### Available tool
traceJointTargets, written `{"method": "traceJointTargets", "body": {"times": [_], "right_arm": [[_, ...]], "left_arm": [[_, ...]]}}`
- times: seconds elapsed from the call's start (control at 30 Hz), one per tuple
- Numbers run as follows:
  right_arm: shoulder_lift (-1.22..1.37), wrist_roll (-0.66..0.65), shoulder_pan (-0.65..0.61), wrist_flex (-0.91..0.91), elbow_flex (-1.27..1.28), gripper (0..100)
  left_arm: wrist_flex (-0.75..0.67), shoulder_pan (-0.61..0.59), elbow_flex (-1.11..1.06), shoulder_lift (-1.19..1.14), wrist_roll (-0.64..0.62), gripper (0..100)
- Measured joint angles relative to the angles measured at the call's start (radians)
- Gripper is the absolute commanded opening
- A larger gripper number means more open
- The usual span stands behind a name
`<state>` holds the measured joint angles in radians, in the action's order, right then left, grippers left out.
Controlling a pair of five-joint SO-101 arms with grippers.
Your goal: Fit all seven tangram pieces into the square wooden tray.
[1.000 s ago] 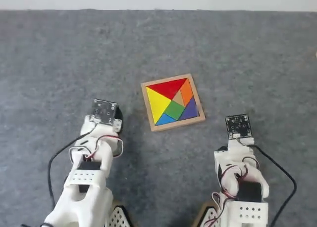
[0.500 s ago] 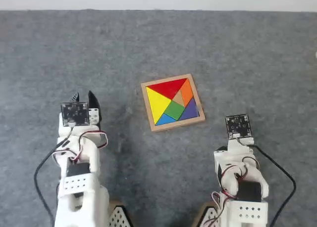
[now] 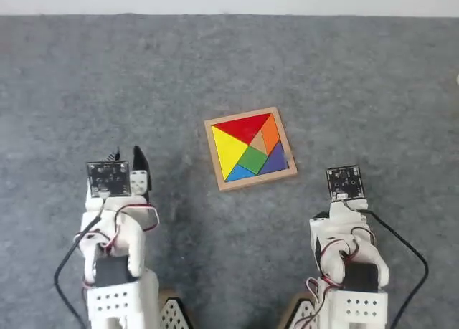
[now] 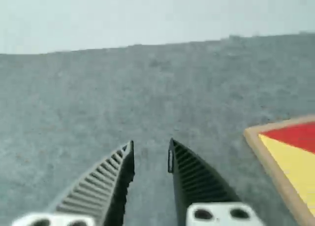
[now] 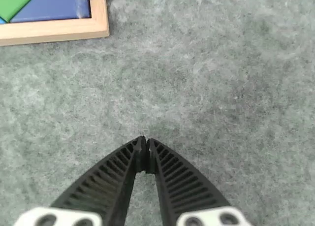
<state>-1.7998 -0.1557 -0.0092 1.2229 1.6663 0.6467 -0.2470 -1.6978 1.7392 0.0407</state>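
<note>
**Hovering beside a tray that looks full**

Starting at the left gripper (image 4: pixel 150 148), the two black ribbed fingers (image 4: pixel 110 186) stand a narrow gap apart with nothing between them, only grey worktop (image 3: pixel 358 78) showing through the slot. In the high view the same left gripper (image 3: pixel 125 155) sits well apart from the square wooden tray (image 3: pixel 258 180), which lies ahead of those fingers and off toward the other arm's side. One corner of its rim (image 4: pixel 279 177) shows in the left wrist view.

The right gripper (image 5: pixel 146 142) has its fingers pressed together, tips touching, and they hold nothing. They point down at bare worktop. The tray's rim (image 5: pixel 49 34) lies ahead of them, on the left arm's side and apart from the tips.

Further out from both pairs of fingers, the tray lies flat between the two arms' reach. Inside it I count seven pieces:

- red triangle (image 3: pixel 244 126)
- yellow triangle (image 3: pixel 228 151)
- orange piece (image 3: pixel 270 134)
- small tan piece (image 3: pixel 257 141)
- green piece (image 3: pixel 252 159)
- light blue triangle (image 3: pixel 239 173)
- indigo piece (image 3: pixel 275 160)

Together they cover the square with no bare wood visible inside the rim, and no loose piece lies on the worktop around either gripper.

The fitting therefore seems finished, and the step in hand looks like the close of the task. The next move calls for no grasp. At most it is a check that every piece sits flush, which I cannot tell from these views, with both arms kept off the tray so that nothing is nudged.
</note>
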Motion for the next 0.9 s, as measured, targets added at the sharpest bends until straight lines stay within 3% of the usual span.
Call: {"method": "traceJointTargets", "body": {"times": [0.13, 0.37, 0.57, 0.9], "right_arm": [[0.000, 0.000, 0.000, 0.000, 0.000, 0.6], [0.000, 0.000, 0.000, 0.000, 0.000, 0.6], [0.000, 0.000, 0.000, 0.000, 0.000, 0.6], [0.000, 0.000, 0.000, 0.000, 0.000, 0.6]], "left_arm": [[0.170, 0.075, 0.003, 0.057, 0.000, 11], [0.281, 0.227, 0.003, 0.057, 0.000, 11], [0.430, 0.256, 0.003, 0.057, 0.000, 11], [0.445, 0.258, 0.003, 0.057, 0.000, 11]]}}
